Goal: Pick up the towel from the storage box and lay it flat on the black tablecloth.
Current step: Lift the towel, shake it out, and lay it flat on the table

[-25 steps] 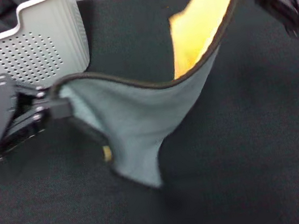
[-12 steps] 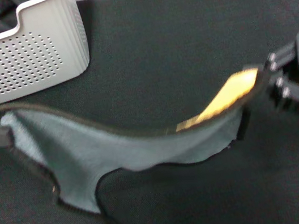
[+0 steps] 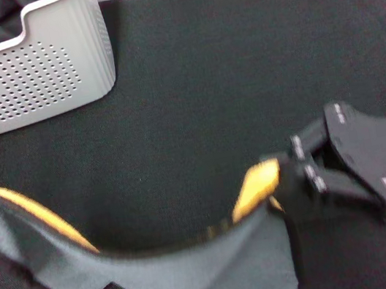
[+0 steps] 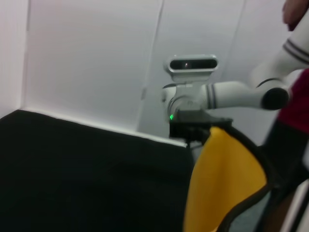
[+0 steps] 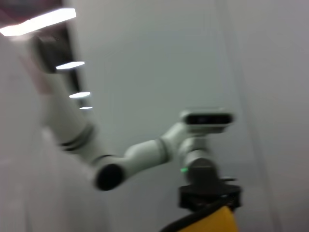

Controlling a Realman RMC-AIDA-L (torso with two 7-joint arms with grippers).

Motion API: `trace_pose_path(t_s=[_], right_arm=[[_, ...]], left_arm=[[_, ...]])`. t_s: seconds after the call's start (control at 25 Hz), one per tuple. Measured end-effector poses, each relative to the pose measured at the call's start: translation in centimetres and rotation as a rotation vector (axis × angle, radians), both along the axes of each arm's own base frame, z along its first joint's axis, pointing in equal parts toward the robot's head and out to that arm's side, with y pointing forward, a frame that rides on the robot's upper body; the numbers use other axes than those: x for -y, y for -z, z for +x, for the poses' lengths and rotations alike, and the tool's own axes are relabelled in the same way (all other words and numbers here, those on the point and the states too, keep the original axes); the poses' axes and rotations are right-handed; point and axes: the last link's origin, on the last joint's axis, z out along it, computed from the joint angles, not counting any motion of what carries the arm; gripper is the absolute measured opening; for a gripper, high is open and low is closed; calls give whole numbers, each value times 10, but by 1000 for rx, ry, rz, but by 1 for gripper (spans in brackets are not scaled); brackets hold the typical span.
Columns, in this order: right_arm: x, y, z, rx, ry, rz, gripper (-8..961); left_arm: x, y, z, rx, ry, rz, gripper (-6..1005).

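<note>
Head view, towel (image 3: 192,274): we see it out of the storage box (image 3: 53,64), strung near edge of scene, grey-green face sagging in the middle, yellow reverse showing at both held corners. Lower hem dips toward the black tablecloth (image 3: 225,72); can't tell if it touches.
Head view, right gripper (image 3: 289,188): near right, fingers pinched on the towel's right corner.
Head view, left gripper: out of shot at near left edge; the towel's left corner is held up there, so we judge sth is gripping it, but fingers not visible.
Head view, box: far left, dark cloth inside, well apart from the towel.
Left wrist view: the yellow reverse shows near, right of centre, black trim curving round it. Across the cloth we see the right gripper (image 4: 195,128) on the towel's top corner, white arm behind. The left arm's own fingers are not shown, can't tell their state.
Right wrist view: mostly wall and ceiling lights; the left gripper (image 5: 210,195) farther off, a yellow corner of the towel (image 5: 212,220) right below it, touching. Open or closed: can't tell.
Done, as we judge: pick-up finished, towel clear of box, stretched btw both arms over the cloth.
Left: lower it, spread w/o folds, grey or yellow face flat, then let go both corners. Middle sag may crease on landing.
</note>
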Motion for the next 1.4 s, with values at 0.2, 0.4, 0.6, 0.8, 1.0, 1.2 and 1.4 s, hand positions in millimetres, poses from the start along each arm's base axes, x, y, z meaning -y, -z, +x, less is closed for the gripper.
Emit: trace_pose_path(t_s=[0.2,0.4,0.6,0.8,1.0,1.2,1.4], right_arm=[[-49,22,21,69,160,30,10],[-79,51,40,240,259,77,10],[-99,63,59,409,332,197,10],[-109,64,74,469,391,302,10],[-120,58,76,476,415,369,10],[-133,56,65,493,375,408,10],[-143,59,54,534,327,448,10]], left_arm=[[-33,36,-13,-73,-99,-5,24],[-76,76,-21,-179,-211,31,24],[-105,105,-31,-348,-300,101,24],[-120,112,-33,-409,-360,152,24],[-128,112,-37,-425,-407,208,23],[-131,109,-40,-437,-438,230,23],[-134,105,-45,-444,-471,262,24]])
